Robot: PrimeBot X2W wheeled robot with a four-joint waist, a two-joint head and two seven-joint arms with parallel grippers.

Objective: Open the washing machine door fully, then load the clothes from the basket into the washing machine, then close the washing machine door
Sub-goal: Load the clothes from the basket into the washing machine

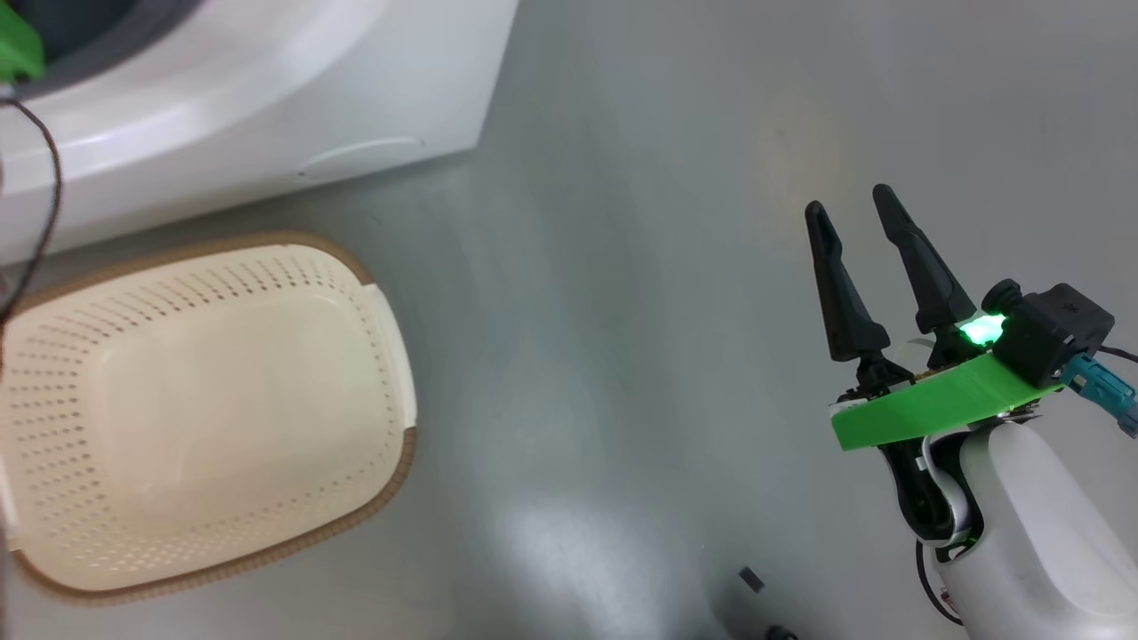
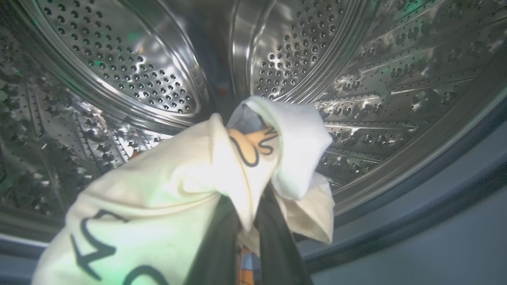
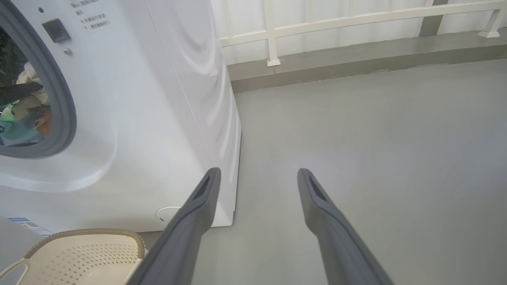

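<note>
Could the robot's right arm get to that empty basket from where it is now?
Probably yes. The right gripper hangs open and empty over the grey floor, and nothing stands between it and the basket to its left.

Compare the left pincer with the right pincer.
The left pincer is shut on the clothes; the right pincer is open and empty. The left pincer reaches inside the drum; the right pincer hangs over the floor. Both have two long dark fingers.
</note>
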